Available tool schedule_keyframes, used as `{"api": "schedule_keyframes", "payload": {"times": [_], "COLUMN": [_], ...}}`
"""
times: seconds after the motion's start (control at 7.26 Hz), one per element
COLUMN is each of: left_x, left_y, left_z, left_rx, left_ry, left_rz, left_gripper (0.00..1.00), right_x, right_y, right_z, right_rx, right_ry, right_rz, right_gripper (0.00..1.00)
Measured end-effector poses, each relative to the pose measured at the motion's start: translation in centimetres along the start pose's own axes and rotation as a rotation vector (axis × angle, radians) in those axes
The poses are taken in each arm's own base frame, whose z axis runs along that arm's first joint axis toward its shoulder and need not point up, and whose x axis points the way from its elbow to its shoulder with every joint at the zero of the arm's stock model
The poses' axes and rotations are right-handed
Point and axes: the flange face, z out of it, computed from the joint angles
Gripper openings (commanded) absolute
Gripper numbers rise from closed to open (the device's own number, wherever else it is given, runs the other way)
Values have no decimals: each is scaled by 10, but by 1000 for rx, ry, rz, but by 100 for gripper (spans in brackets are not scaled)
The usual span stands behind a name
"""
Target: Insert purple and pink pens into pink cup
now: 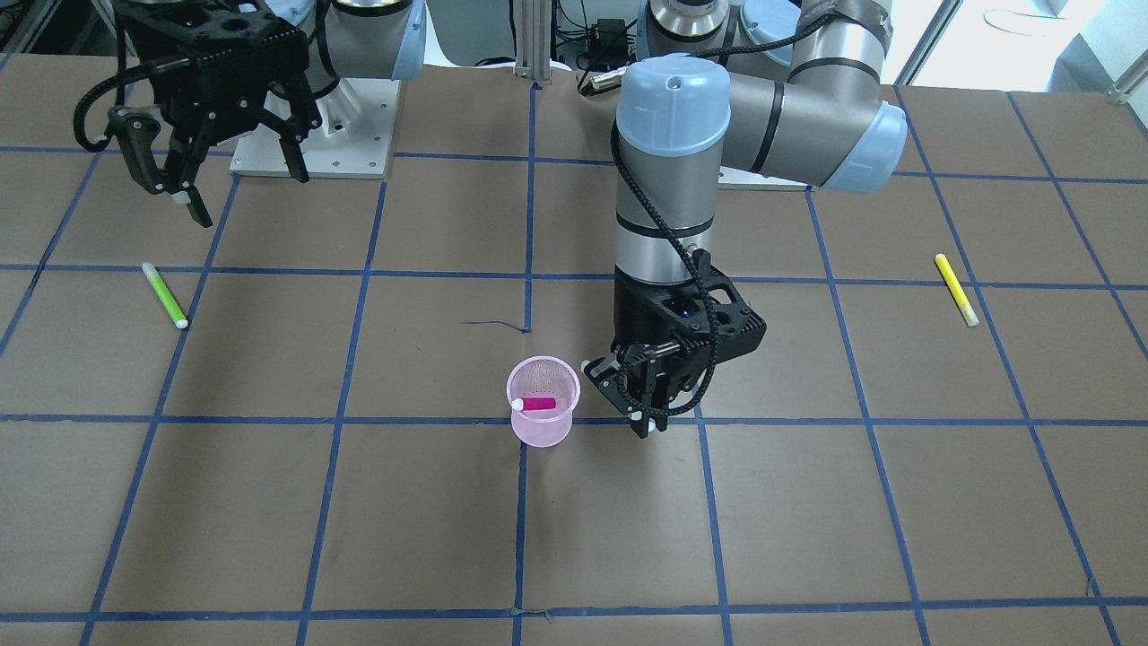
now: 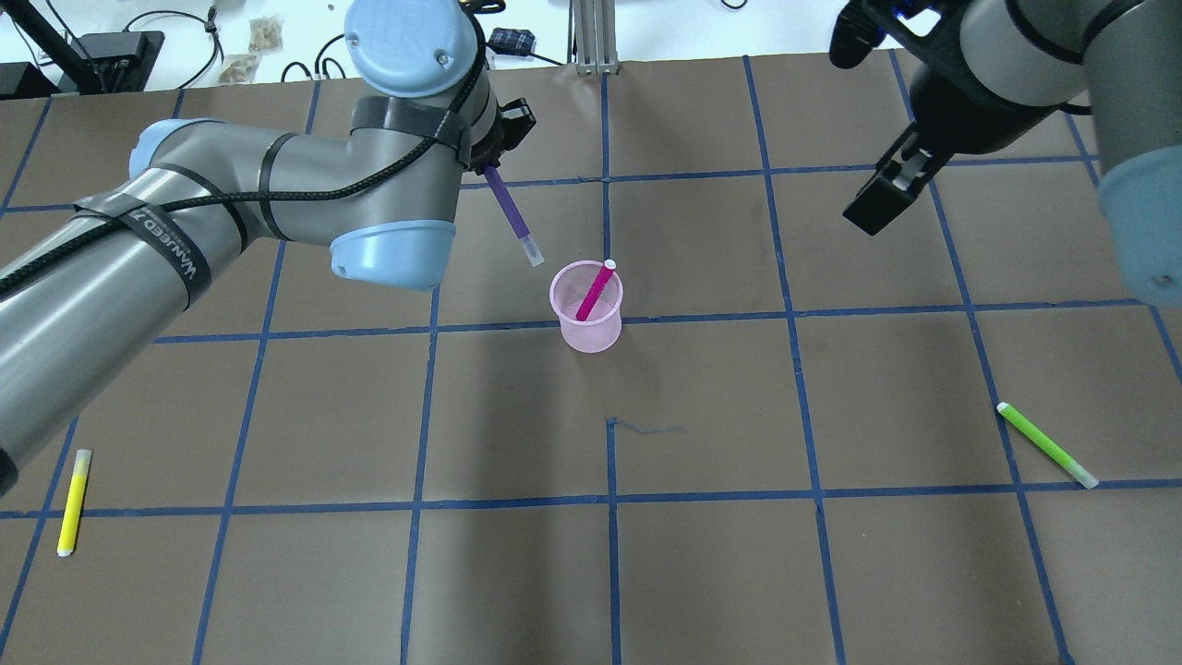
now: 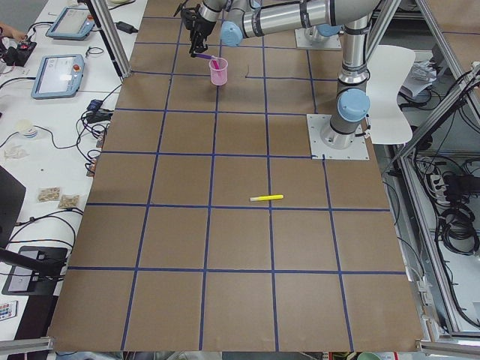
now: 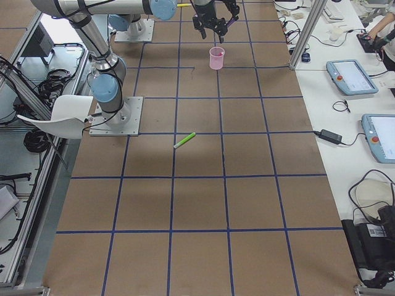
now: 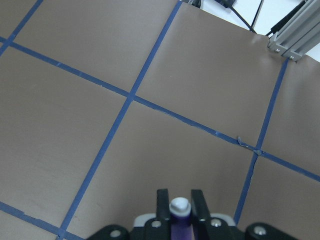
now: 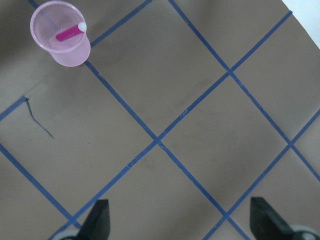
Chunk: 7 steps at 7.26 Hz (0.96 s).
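The pink cup (image 2: pixel 585 305) stands upright near the table's middle, with the pink pen (image 2: pixel 591 294) leaning inside it. My left gripper (image 1: pixel 639 408) is shut on the purple pen (image 2: pixel 512 217) and holds it tilted above the table beside the cup, the pen's clear-capped end close to the rim. In the left wrist view the fingers (image 5: pixel 162 200) clamp the pen (image 5: pixel 179 212). My right gripper (image 1: pixel 247 193) is open and empty, raised far from the cup. The right wrist view shows the cup (image 6: pixel 62 40) and the pink pen (image 6: pixel 69 33).
A green pen (image 2: pixel 1048 445) lies on the table on my right side. A yellow pen (image 2: pixel 73 501) lies on my left side. Brown table paper with blue tape grid lines covers the surface.
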Motion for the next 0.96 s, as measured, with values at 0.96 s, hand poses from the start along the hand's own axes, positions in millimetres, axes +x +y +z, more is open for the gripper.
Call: {"api": "schedule_keyframes", "payload": {"times": [0.96], "left_x": [31], "left_y": [61], "left_z": [29], "left_rx": [113], "left_ry": [9], "left_rz": [-33], "left_gripper": [0], "right_x": [-6], "right_y": [-22], "right_z": [-6], "right_rx": [25], "right_ry": [-13], "right_rz": [440], "right_gripper": [100]}}
